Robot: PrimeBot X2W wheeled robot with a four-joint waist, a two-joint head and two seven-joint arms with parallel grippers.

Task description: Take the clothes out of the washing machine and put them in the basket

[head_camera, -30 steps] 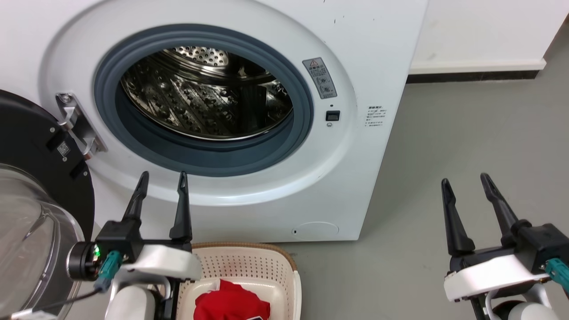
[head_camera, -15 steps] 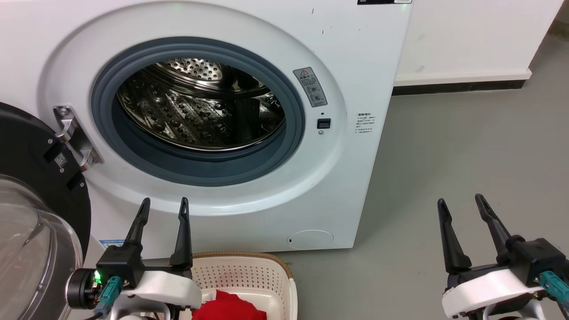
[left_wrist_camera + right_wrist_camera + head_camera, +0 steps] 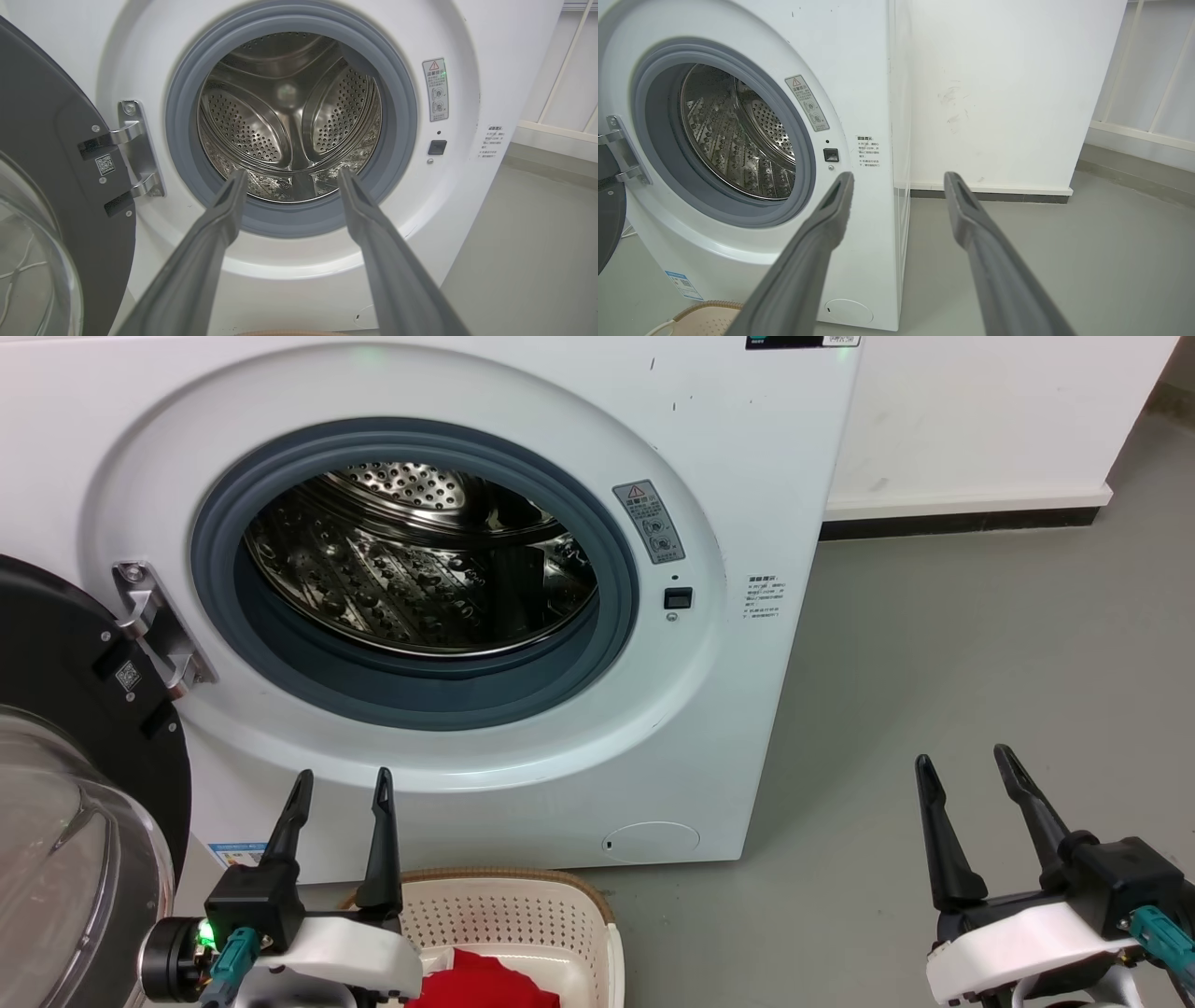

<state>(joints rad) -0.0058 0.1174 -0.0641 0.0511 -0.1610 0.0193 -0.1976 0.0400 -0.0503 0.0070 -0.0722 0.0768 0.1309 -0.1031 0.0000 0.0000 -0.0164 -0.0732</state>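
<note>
Red clothes (image 3: 490,982) lie bunched in the cream basket (image 3: 523,910) at the bottom edge of my head view, partly hidden behind the left wrist housing. The basket sits on the grey floor (image 3: 980,644), just in front of the washing machine (image 3: 747,476) and below its door opening. The door (image 3: 65,653) is swung wide to the left, black rim and glass bowl facing me, hanging on its metal hinge (image 3: 154,616). Inside the grey rubber ring (image 3: 215,616) I see the drum (image 3: 420,579), its perforated steel walls and raised ribs shining. My left gripper (image 3: 343,775) hovers by the basket's left rim, pointing at the open drum inside the ring. Its fingers (image 3: 201,261) are spread apart with nothing between them. My right gripper (image 3: 963,756) hangs over bare floor, well apart from the machine's right side, its fingers likewise parted and holding nothing. In the right wrist view a white wall (image 3: 1008,93) stands beside the machine.
</note>
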